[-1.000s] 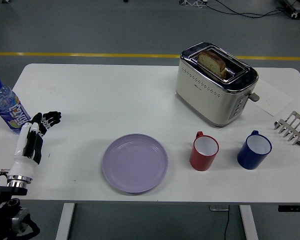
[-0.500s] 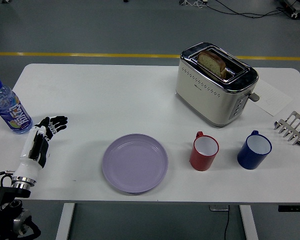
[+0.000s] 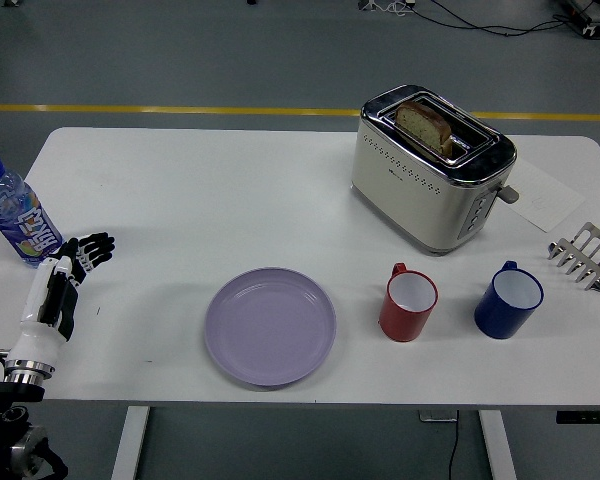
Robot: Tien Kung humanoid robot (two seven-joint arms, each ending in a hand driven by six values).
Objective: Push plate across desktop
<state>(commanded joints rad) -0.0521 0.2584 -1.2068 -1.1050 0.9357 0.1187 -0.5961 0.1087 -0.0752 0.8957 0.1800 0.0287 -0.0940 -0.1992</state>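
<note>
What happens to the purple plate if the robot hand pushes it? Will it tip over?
The purple plate looks flat and low, so it would probably slide rather than tip. The white table looks smooth, so it may glide easily.

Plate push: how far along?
Plate lies flat near the table's front edge, left of the red mug. Left hand hovers open at the left edge by the bottle, well clear of the plate. That fits either before a push or after one; nothing is in contact.
</note>
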